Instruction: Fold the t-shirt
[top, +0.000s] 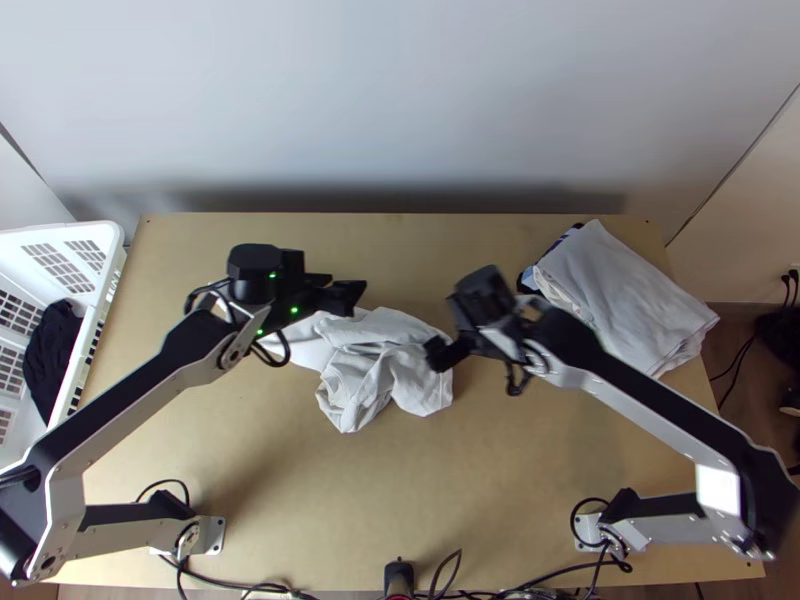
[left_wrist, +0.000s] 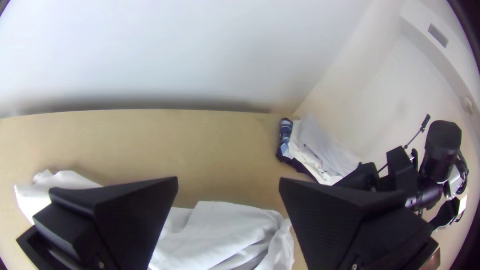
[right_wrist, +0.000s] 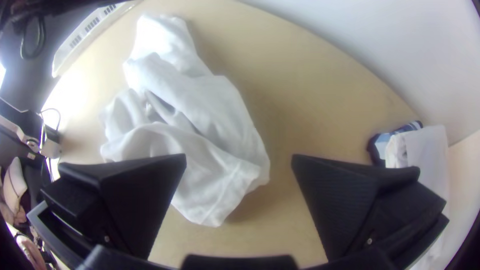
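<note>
In the top view the light wooden table (top: 450, 500) spans the frame from the left side to the right. The left arm (top: 130, 410) stretches from the lower left to left of centre, the right arm (top: 680, 410) from the lower right to just right of centre. A white slatted basket (top: 112, 236) sits at the left edge. Towards the upper right lies a pile of folded cloths (top: 635, 290), pale on top. The white t-shirt (top: 375, 365) lies bunched and wrinkled at the centre, with a narrower part running up to the left. The left gripper (top: 345, 285) is at the shirt's upper left, its fingers wide apart with nothing clamped between them. The right gripper (top: 440, 352) is by the shirt's right edge, its fingers likewise well spread and empty; whether it touches the fabric I cannot tell. A dark cloth (top: 50, 355) rests in the basket. Smallest is a blue patterned piece (left_wrist: 285, 134), poking out at the pile's left edge.
</note>
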